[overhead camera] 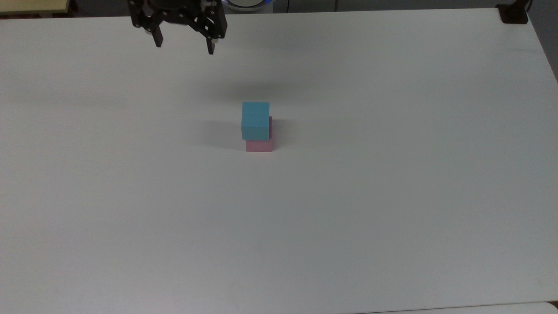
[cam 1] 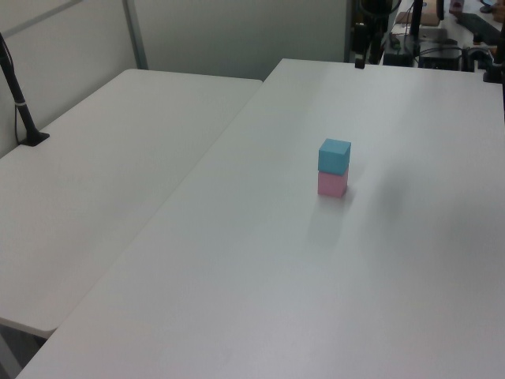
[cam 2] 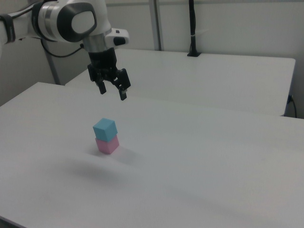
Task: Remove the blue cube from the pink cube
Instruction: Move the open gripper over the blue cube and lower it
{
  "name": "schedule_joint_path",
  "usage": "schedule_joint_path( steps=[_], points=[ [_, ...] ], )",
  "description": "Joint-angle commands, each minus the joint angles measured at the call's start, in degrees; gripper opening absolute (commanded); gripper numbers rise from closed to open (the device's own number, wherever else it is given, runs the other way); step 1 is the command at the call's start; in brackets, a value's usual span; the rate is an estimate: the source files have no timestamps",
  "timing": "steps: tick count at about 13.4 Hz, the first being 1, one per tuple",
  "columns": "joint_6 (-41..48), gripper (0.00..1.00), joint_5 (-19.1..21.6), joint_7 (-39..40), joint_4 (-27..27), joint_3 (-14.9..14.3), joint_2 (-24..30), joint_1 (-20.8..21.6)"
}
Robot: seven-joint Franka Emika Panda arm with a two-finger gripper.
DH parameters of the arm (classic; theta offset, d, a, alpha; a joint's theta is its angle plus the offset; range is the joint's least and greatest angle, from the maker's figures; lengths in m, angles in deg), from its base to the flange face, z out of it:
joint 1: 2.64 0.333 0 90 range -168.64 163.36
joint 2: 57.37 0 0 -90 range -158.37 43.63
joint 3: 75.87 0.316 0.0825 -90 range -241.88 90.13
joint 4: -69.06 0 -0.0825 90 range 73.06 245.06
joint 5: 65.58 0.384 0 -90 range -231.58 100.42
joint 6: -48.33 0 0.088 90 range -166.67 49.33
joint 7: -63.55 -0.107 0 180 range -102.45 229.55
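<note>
A: Top view: blue cube [overhead camera: 255, 120] sits on the pink cube [overhead camera: 260, 144], frame centre, slightly offset, on the white surface [overhead camera: 392, 174].

B: End effector [overhead camera: 184, 46]?

A: Upper left of frame, well apart from the stack. Fingers spread wide, holding nothing. Right view: it hangs above the cubes.

Robotics lab, white tables [cam 2: 228, 142], robot arm [cam 2: 71, 21]

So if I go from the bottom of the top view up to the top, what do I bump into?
Pink cube → blue cube sitting on it → the robot's tool, open, up over the far end of the table.
</note>
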Motion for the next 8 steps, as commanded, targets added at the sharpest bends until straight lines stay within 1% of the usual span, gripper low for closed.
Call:
schedule_joint_path(
  steps=[1, 2, 5, 6, 8],
  points=[
    [-3.06, 1.0, 0.44, 0.75, 3.06, 1.3, -1.03, 1.17],
    [-5.51, 1.0, 0.79, 0.49, 4.37, 1.3, -1.22, 1.87],
    [-7.37, 1.0, 1.14, -1.01, 5.79, 1.65, -2.97, 3.54],
    [-8.68, 1.0, 1.66, -3.45, 6.49, 1.65, -3.93, 4.33],
    [-14.03, 1.0, 1.67, -8.99, 9.29, 3.23, -5.17, 5.22]
  ],
)
